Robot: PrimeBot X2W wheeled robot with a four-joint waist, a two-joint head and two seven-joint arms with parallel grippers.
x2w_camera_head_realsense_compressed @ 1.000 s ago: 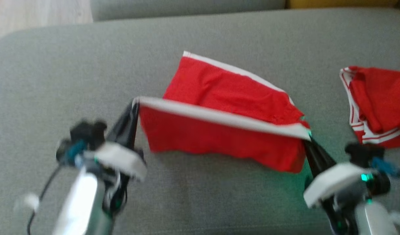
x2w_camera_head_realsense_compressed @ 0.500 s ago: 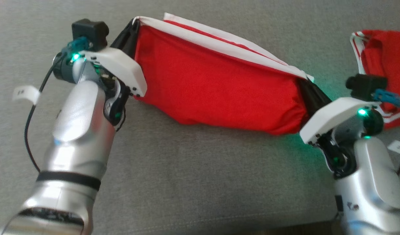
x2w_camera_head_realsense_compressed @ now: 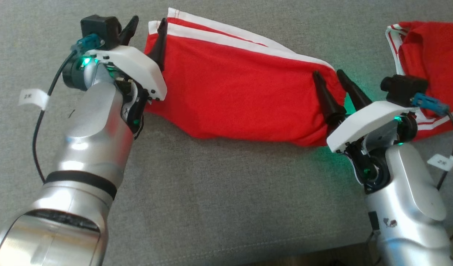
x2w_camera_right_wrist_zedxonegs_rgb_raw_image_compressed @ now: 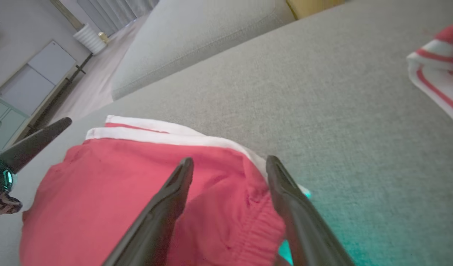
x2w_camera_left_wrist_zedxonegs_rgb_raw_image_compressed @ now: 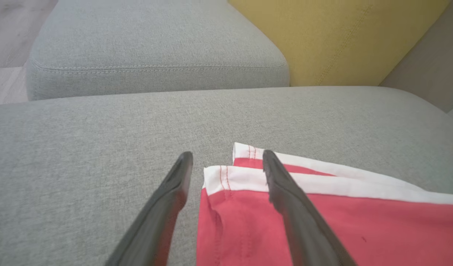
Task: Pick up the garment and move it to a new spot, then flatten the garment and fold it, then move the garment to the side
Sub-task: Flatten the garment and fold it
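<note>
The left cable tag [x2w_camera_head_realsense_compressed: 33, 98] and right cable tag [x2w_camera_head_realsense_compressed: 442, 162] each read "2K".

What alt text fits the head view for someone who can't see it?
A folded red garment with white stripes lies on a grey sofa cushion. The left tool stands open at its upper left corner and the right tool open at its right end. A second red and white garment lies at the upper right.

Upholstered support: a grey woven seat cushion [x2w_camera_head_realsense_compressed: 219, 192] bears two items. A red garment [x2w_camera_head_realsense_compressed: 241, 92] with white bands along its far edge lies doubled over across the middle. A second red-and-white garment [x2w_camera_head_realsense_compressed: 429, 51] lies bunched, apart, towards the right.
</note>
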